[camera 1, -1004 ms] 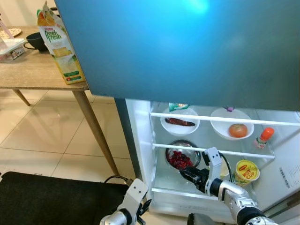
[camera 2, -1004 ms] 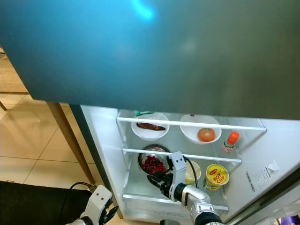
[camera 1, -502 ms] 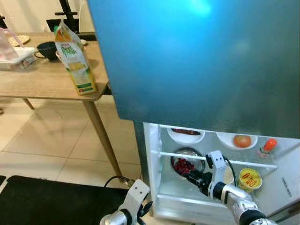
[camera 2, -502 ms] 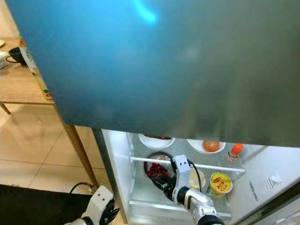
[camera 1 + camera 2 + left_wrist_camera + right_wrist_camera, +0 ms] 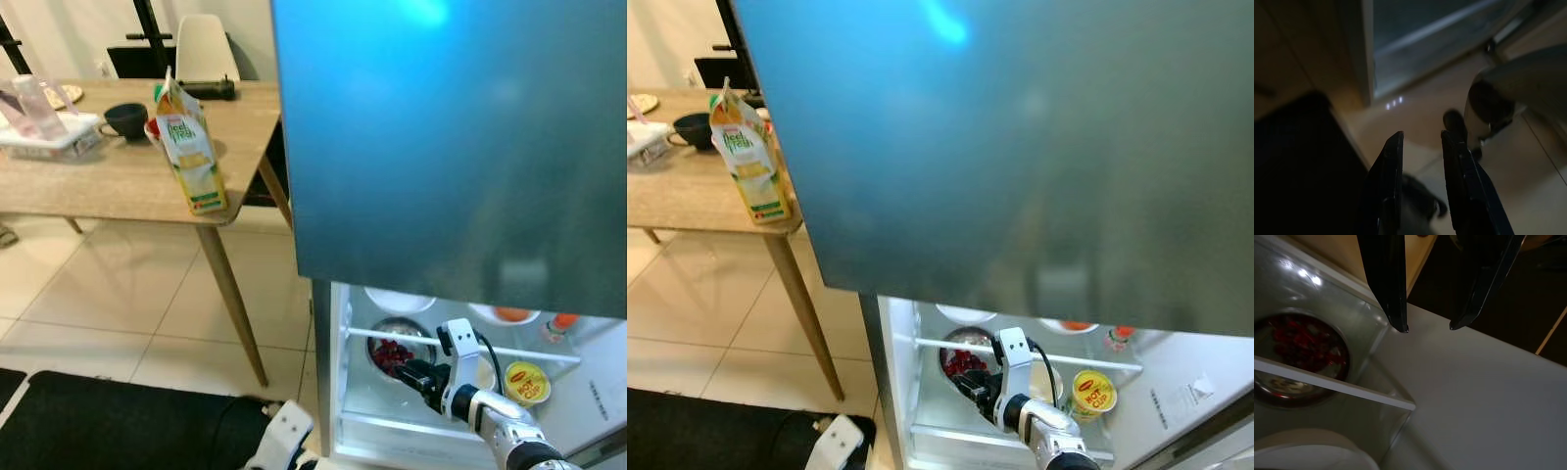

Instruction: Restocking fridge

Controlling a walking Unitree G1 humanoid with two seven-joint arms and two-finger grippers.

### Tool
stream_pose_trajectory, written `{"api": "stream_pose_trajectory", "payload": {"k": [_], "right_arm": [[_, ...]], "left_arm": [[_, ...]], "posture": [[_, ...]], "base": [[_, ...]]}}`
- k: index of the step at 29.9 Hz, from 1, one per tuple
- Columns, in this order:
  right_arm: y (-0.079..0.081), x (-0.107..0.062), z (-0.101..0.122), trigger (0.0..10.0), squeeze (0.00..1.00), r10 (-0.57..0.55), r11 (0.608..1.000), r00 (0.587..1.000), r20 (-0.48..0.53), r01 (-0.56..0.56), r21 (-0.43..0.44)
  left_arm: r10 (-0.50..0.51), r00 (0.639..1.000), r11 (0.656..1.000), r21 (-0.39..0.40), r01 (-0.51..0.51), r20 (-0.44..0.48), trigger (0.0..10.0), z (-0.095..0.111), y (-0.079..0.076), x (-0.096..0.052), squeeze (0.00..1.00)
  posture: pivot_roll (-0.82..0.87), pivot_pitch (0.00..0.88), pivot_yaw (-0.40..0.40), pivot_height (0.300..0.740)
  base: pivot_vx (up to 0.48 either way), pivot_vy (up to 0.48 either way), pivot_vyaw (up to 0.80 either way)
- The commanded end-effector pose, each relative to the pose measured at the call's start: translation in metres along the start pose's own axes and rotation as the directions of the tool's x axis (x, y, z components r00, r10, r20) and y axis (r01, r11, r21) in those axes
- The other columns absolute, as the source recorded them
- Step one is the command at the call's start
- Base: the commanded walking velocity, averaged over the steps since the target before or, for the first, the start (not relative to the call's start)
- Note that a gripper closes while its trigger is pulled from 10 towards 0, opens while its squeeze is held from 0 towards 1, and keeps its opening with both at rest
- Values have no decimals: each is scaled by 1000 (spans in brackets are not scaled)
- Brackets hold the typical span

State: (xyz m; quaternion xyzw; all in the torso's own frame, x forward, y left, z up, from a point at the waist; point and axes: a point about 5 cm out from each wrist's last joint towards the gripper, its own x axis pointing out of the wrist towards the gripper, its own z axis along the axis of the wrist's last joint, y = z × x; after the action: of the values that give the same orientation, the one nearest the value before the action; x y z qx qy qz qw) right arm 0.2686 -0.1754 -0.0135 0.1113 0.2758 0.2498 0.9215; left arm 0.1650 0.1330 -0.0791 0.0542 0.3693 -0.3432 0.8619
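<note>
The fridge stands open under its big blue-grey door (image 5: 451, 147). On its shelves sit a steel bowl of red berries (image 5: 394, 354), a yellow Hot Cup tub (image 5: 529, 382), a tomato in a white bowl (image 5: 510, 314) and a red-capped bottle (image 5: 561, 323). My right gripper (image 5: 413, 372) hovers just in front of the berry bowl (image 5: 1298, 345). It is open and empty, its fingertips (image 5: 1402, 326) over the white fridge wall. A juice carton (image 5: 193, 147) stands upright near the corner of the wooden table (image 5: 98, 186). My left gripper (image 5: 1421, 134) hangs low over the floor, open.
A black cup (image 5: 125, 117) and a clear tray (image 5: 49, 142) sit further back on the table, with a white chair (image 5: 206, 34) behind it. A black mat (image 5: 108, 421) lies on the tiled floor, left of the fridge. A table leg (image 5: 235, 304) stands near the fridge's edge.
The camera has risen and swung, so the table and carton sit more to the right and the fridge shelves lower. My right gripper stays open by the berry bowl.
</note>
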Motion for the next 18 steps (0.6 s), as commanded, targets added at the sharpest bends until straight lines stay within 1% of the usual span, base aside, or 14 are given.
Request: {"api": "stream_pose_trajectory", "payload": {"k": [1,2,3,7,10,12,14,15,16,17,18], "right_arm": [[-7,-6,-8,10000,0,-48,998,999,-23,49,33],[-9,-9,-12,10000,0,-74,997,996,-40,75,35],[-9,-9,-12,10000,0,-74,997,996,-40,75,35],[-21,-20,-28,10000,0,-195,980,974,-116,199,29],[-27,-29,-41,10000,0,-263,963,950,-171,269,12],[-28,-32,-44,10000,0,-281,958,942,-185,288,8],[-33,-43,-59,10000,0,-351,931,907,-231,365,18],[-33,-43,-59,10000,0,-351,931,907,-231,365,18],[-35,-47,-64,10000,0,-375,920,893,-247,392,22],[-35,-47,-64,10000,0,-375,920,893,-247,392,22],[-37,-53,-72,10000,0,-401,906,876,-268,422,25]], "left_arm": [[39,998,999,-29,-41,-53,10000,-13,7,-8,0],[59,995,997,-51,-63,-79,10000,-19,8,-11,0],[59,995,997,-51,-63,-79,10000,-19,8,-11,0],[135,976,977,-143,-160,-169,10000,-44,12,-25,0],[181,958,961,-167,-220,-222,10000,-56,14,-33,0],[192,953,957,-170,-235,-233,10000,-59,15,-34,0],[235,932,931,-212,-298,-276,10000,-69,16,-41,0],[235,932,931,-212,-298,-276,10000,-69,16,-41,0],[249,924,919,-228,-320,-291,10000,-72,16,-43,0],[249,924,919,-228,-320,-291,10000,-72,16,-43,0],[262,914,905,-250,-344,-309,10000,-77,15,-46,0]], "posture": [[-51,0,3,707],[-52,0,2,712],[-52,0,2,712],[-52,0,2,732],[-56,0,-4,740],[-56,0,-4,740],[-52,0,-9,740],[-52,0,-9,740],[-52,0,-9,740],[-52,0,-9,740],[-52,0,-9,740]], "base": [[0,0,0],[0,0,0],[0,0,0],[0,0,0],[0,0,0],[0,0,0],[0,0,0],[0,0,0],[0,0,0],[0,0,0],[0,0,0]]}}
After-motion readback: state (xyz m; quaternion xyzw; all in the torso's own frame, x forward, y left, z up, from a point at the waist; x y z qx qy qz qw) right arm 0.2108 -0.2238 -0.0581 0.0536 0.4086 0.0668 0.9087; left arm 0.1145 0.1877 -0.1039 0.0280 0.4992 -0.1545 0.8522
